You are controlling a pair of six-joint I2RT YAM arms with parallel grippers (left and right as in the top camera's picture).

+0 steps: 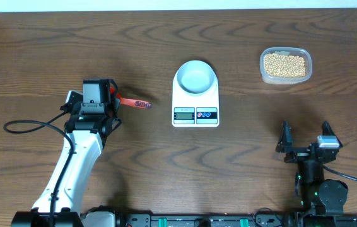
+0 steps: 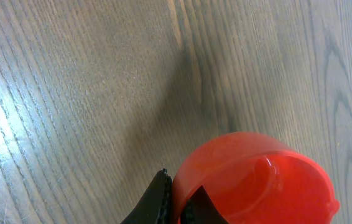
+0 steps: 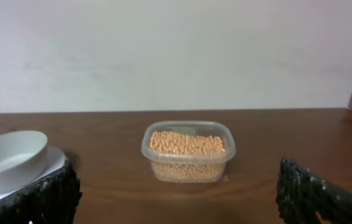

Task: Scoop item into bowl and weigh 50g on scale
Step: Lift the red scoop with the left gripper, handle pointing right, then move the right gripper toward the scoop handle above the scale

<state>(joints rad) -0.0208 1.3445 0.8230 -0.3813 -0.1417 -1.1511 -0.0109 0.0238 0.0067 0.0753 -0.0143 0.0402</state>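
Toward the left edge of the table (image 1: 33, 50), the left claw (image 1: 111, 98) is pressed together on a red scoop (image 1: 134, 103). The scoop pokes out to the right, toward the middle of the table. From the wrist camera I see only the scoop's red cup against wood grain, with no beans in view there. It hangs clear above the table.

In the middle stands the scale (image 1: 195, 115), with the bowl (image 1: 195, 79) sitting on its far half. The bowl looks empty to me, and the display is too small to read.

Near the far right corner is the clear tub (image 1: 264, 74), filled with beans (image 1: 285, 64) and well apart from the scale. By the front right edge the right claw (image 1: 306, 140) is spread wide with nothing in it, facing the tub.

As I judge it, the setup is done: scoop in hand, bowl on the scale. The scooping, pouring and weighing out are all left to do.
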